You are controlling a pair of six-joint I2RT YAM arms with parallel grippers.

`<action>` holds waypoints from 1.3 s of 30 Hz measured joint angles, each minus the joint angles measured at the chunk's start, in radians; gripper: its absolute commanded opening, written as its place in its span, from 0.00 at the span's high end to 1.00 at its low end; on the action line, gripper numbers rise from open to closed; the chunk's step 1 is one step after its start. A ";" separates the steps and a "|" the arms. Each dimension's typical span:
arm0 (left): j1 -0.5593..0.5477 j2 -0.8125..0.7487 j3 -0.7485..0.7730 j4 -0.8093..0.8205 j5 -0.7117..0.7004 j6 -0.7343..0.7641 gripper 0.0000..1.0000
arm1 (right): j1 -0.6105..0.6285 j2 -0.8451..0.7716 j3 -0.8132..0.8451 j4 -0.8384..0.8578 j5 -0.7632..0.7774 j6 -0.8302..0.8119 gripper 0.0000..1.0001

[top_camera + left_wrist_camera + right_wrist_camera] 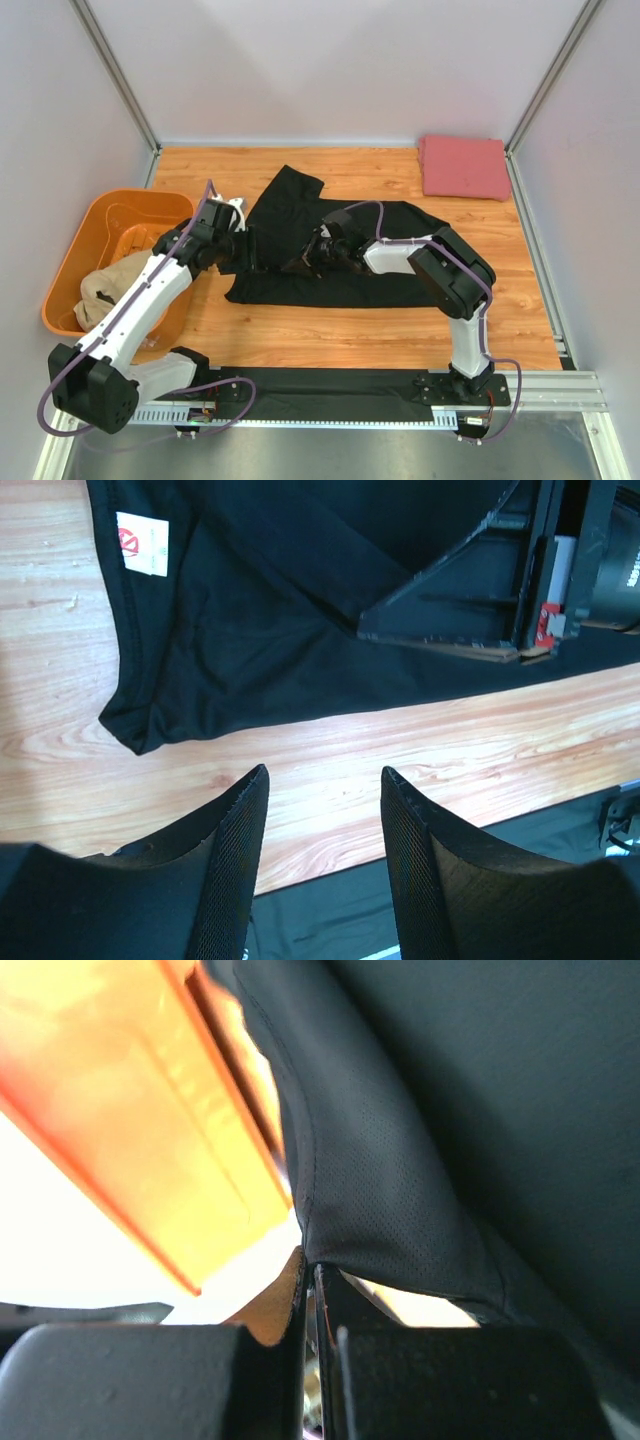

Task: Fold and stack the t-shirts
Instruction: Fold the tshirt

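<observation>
Only the left wrist view shows the white label [142,529], red mark unreadable, on the black shirt [260,610] at table [450,750] centre, left gripper [325,775] agape; the right wrist view shows right gripper [310,1272] pinching its fold

Black t-shirt [290,215], pinkish-red t-shirt [464,167], tan t-shirt [105,285], orange tub [150,205], wood-grain table [350,335]

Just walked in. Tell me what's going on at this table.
Two robot arms are working on a black t-shirt spread on the wooden table. The right fingers are shut on a fold of its cloth. The left fingers are open above the shirt near its labelled edge, holding nothing. A pinkish-red shirt lies folded at the far right corner, and a tan shirt sits in the orange tub on the left.
</observation>
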 measured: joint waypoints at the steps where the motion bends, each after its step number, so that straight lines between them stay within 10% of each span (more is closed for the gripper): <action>1: 0.003 0.002 0.000 0.000 0.004 0.000 0.44 | 0.000 0.000 0.000 0.005 -0.024 -0.001 1.00; 39: 0.053 0.554 0.104 0.111 0.059 0.192 0.44 | -0.163 0.064 -0.002 -0.212 -0.387 -0.371 0.95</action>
